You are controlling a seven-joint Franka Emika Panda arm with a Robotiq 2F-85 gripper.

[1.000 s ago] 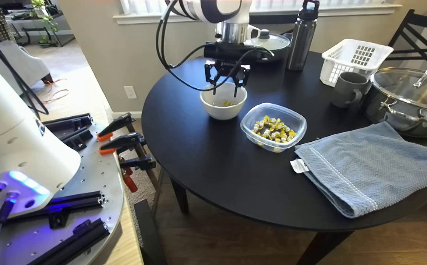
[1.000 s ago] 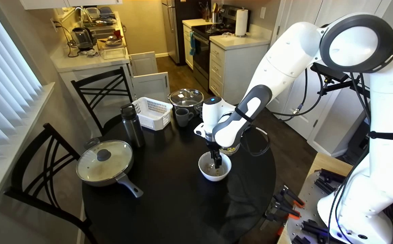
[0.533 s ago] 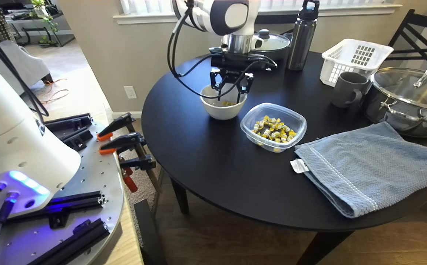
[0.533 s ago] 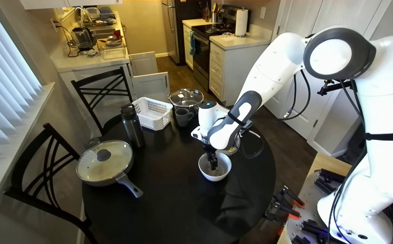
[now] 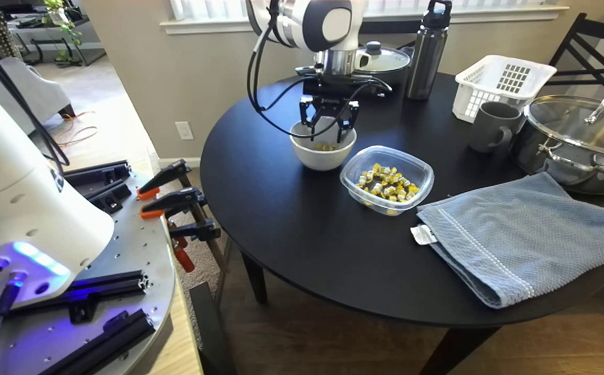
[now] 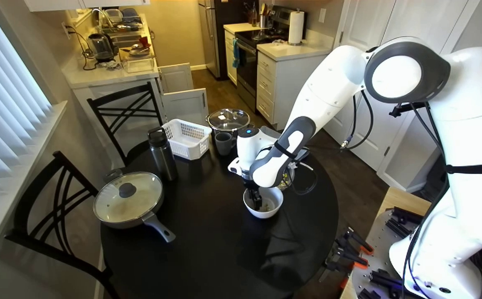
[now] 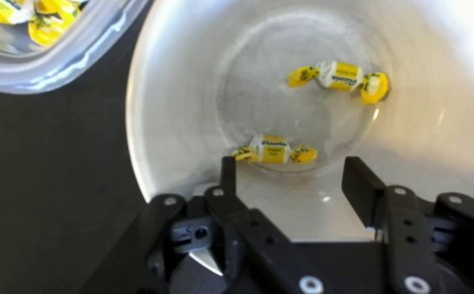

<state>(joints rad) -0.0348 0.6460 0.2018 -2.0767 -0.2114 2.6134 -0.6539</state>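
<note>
Wrist view | my pincer, parted and empty, hangs in the mouth of the white bowl | nearer candy and farther candy lie low inside, likely gathered by the bowl's slope, legible as Ricola only here | an exterior view adds the blue towel beside the candy tub

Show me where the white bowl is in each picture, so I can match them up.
In an exterior view: the white bowl near centre, slightly up and right.
In an exterior view: the white bowl below centre, slightly right.
In the wrist view: the white bowl, large, across centre and right.
Shared landmark: the clear candy tub, beside the white bowl in all three.
</note>
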